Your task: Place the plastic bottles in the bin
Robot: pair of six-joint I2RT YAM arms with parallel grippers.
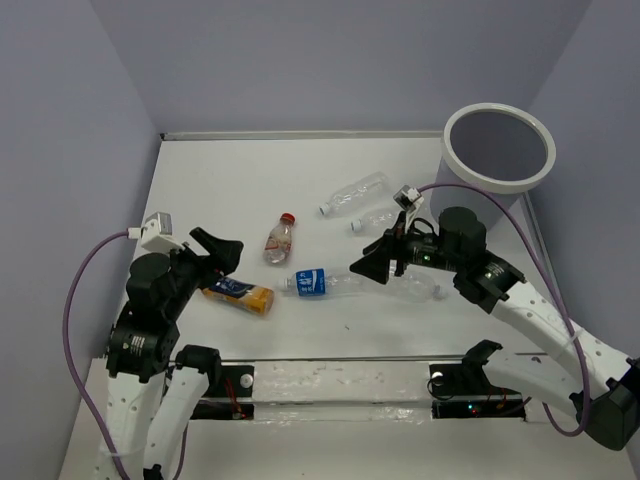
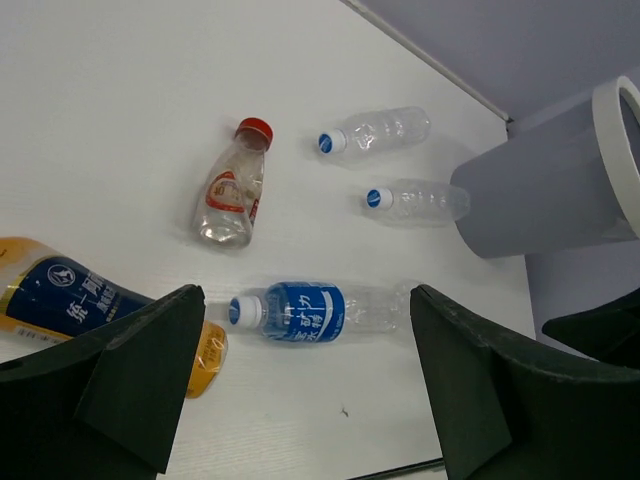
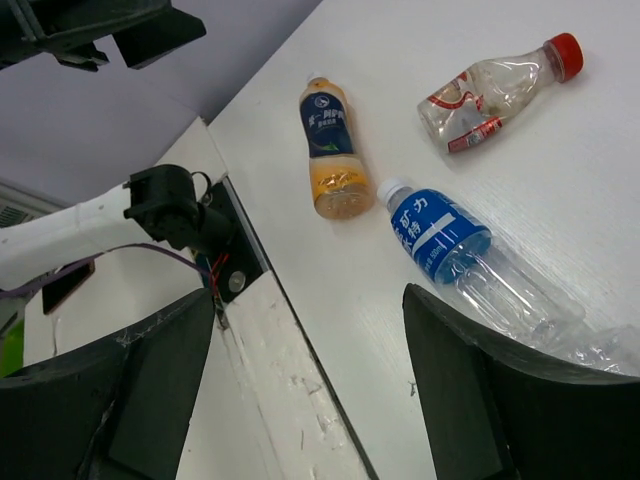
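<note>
- Your left gripper (image 1: 228,258) is spread wide with nothing between its fingers, and it hangs above the table (image 1: 300,160).
- Your right gripper (image 1: 368,262) is just as wide apart and just as empty. It points across toward the left one.
- The blue-labelled bottle (image 2: 305,312) lies on its side on the table between your two grippers. In the left wrist view it lies in the gap between the fingers. Seen from the left wrist, its cap points toward the left-hand finger (image 2: 130,380).
- The orange-filled bottle (image 2: 60,300) lies flat by that same finger, which partly hides it.
- The red-capped bottle (image 2: 232,190) lies ahead of your left gripper, cap pointing away from it.
- Further ahead, on the side of the right-hand finger (image 2: 500,390), lie the farther clear bottle (image 2: 375,130) and the nearer clear bottle (image 2: 415,200).
- The bin (image 2: 540,200) stands upright beyond that right-hand finger, and behind your right gripper, past its wrist.
- The nearer clear bottle's base sits close against the bin's wall; you cannot tell whether they touch.
- A crumpled clear bottle (image 1: 422,290) lies beneath your right gripper's wrist, mostly hidden by it.
</note>
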